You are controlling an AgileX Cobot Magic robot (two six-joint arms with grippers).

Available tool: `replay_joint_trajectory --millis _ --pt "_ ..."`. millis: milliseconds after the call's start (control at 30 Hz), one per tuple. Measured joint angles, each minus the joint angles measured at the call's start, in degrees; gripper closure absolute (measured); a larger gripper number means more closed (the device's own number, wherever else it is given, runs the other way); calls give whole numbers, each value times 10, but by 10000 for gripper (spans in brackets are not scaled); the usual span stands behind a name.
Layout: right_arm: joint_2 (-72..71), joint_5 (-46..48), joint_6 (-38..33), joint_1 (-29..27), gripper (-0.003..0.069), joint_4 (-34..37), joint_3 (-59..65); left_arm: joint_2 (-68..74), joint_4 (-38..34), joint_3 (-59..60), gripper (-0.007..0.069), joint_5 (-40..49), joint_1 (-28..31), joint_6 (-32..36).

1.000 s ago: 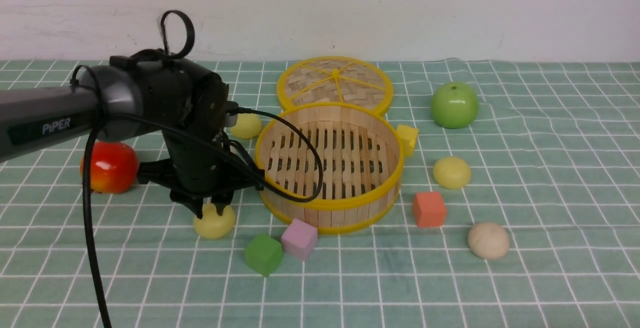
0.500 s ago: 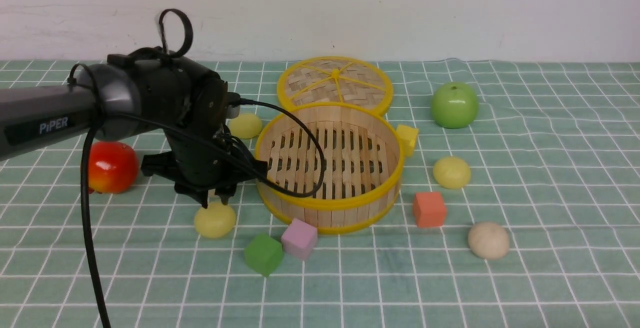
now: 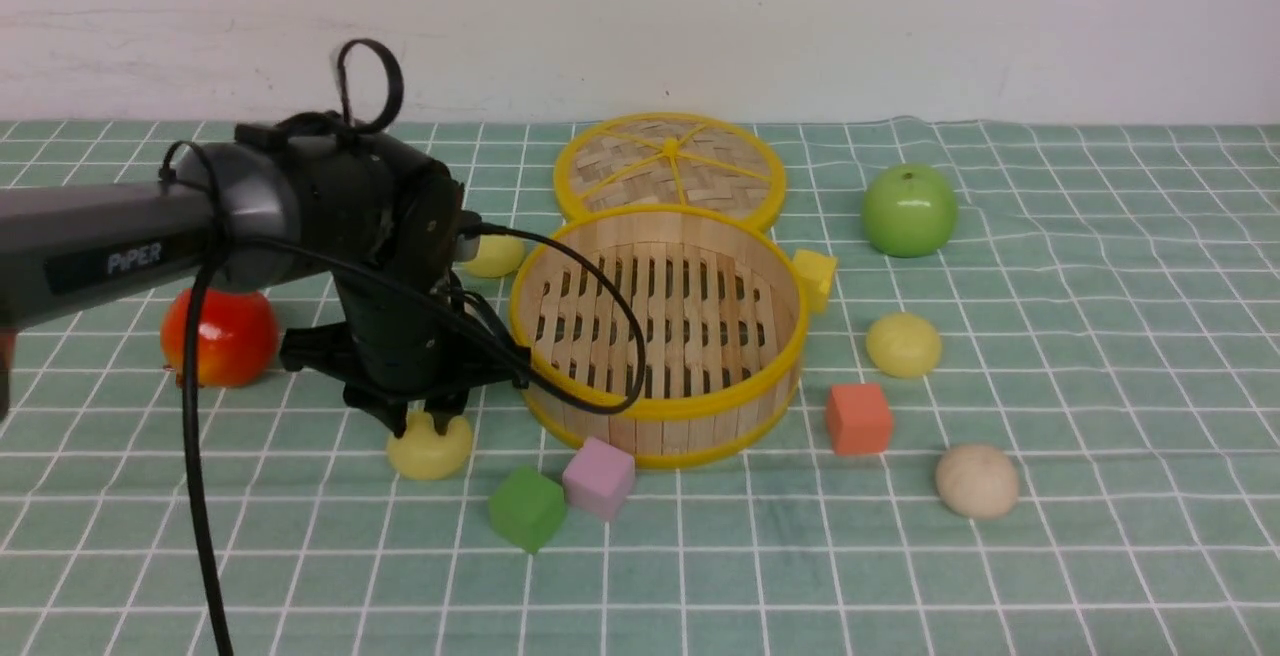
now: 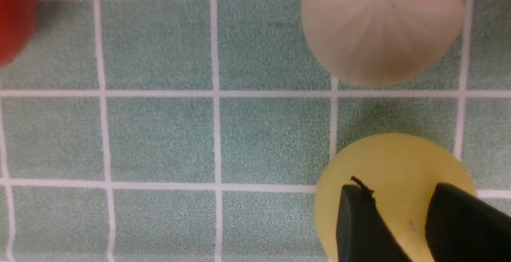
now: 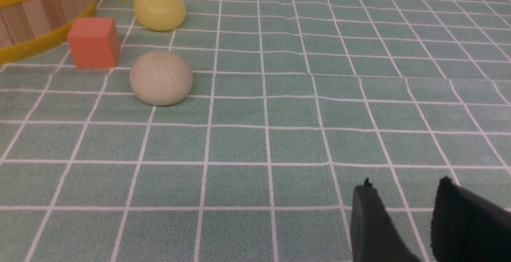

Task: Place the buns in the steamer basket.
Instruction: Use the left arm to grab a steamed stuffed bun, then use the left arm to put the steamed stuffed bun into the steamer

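Observation:
The steamer basket (image 3: 690, 433) stands empty mid-table. My left gripper (image 3: 424, 425) points straight down with its tips on top of a pale yellow bun (image 3: 430, 451) lying on the cloth left of the basket. In the left wrist view the gripper (image 4: 399, 190) is open, its gap narrower than this bun (image 4: 395, 162), and a beige bun (image 4: 383, 26) lies beyond. More buns: a yellow one (image 3: 494, 256) behind the arm, a yellow one (image 3: 903, 344) and a beige one (image 3: 977, 480) to the right. My right gripper (image 5: 405, 186) hangs open and empty over the cloth.
The woven lid (image 3: 670, 161) leans behind the basket. A green apple (image 3: 908, 209) sits far right and a red fruit (image 3: 220, 336) far left. Cubes lie around the basket: yellow (image 3: 815, 276), orange (image 3: 858, 418), pink (image 3: 598, 476), green (image 3: 527, 508).
My left gripper lifted off the yellow bun, then came back down onto it. The bun stayed on the cloth. The jaw gap is unchanged.

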Motion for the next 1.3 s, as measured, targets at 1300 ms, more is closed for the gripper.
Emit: replay_joint_trajectory --millis 1300 --pt "0 0 0 0 421 0 0 -10 -301 -100 638 -106 -1 207"
